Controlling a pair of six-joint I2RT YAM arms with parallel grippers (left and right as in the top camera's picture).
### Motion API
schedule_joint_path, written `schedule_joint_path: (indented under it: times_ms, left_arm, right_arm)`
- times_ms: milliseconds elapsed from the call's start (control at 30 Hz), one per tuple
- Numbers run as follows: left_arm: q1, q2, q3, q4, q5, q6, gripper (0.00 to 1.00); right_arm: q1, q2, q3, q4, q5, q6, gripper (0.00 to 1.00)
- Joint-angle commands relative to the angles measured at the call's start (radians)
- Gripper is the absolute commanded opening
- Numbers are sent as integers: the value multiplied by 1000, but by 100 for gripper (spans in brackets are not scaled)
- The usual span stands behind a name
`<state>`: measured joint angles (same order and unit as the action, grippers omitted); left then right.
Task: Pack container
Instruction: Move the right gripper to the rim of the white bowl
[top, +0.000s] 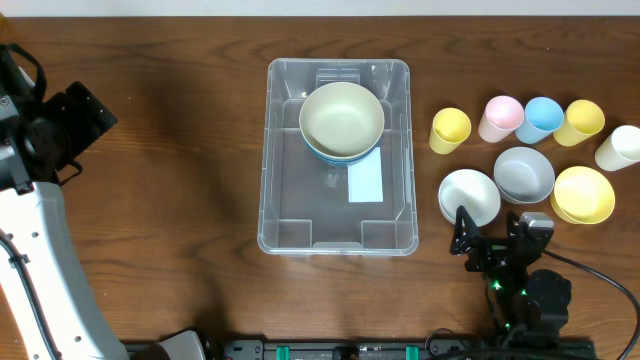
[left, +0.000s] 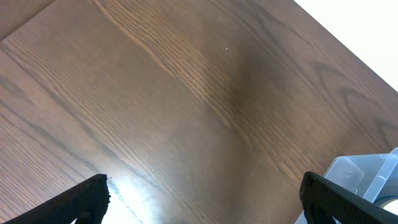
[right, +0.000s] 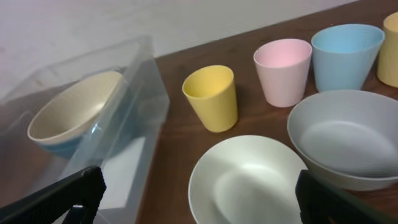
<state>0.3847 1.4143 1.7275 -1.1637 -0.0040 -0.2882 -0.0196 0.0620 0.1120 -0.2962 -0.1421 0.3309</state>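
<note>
Well, the container (top: 300, 205) sits in the middle of the worktop (top: 180, 150) with bowls (top: 342, 118) inside. I think it is light, stiff and slippery, so I would hold its rim. My left jaws and right jaws are both wide apart

The clear container (top: 300, 205) sits upright, open-topped, centrally placed — seemingly a white label (top: 365, 181) on its base.
</note>
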Motion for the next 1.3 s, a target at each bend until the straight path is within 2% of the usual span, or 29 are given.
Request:
schedule_joint_path:
  times_ms: [0,367,567,867,967,1267]
  left_arm:
    - [5,5,-8,-3,-8,-2,98]
    - [5,5,-8,-3,-8,-2,98]
    - [5,5,-8,-3,-8,-2,98]
    - [5,5,-8,-3,-8,-2,98]
    - [5,5,-8,-3,-8,-2,98]
    - [5,5,-8,-3,-8,-2,98]
  right_arm:
    - [-8,48,53,-10,19,28,99]
    - [-19,514,410,-191,243,66,99]
    - [-122,737,596,-260,172,87,99]
    - [-269,990,606,-389,63,120,99]
    - [-267,1081,606,-389,17,124,93]
    - [-266,1306,602,-363,-47,163,82]
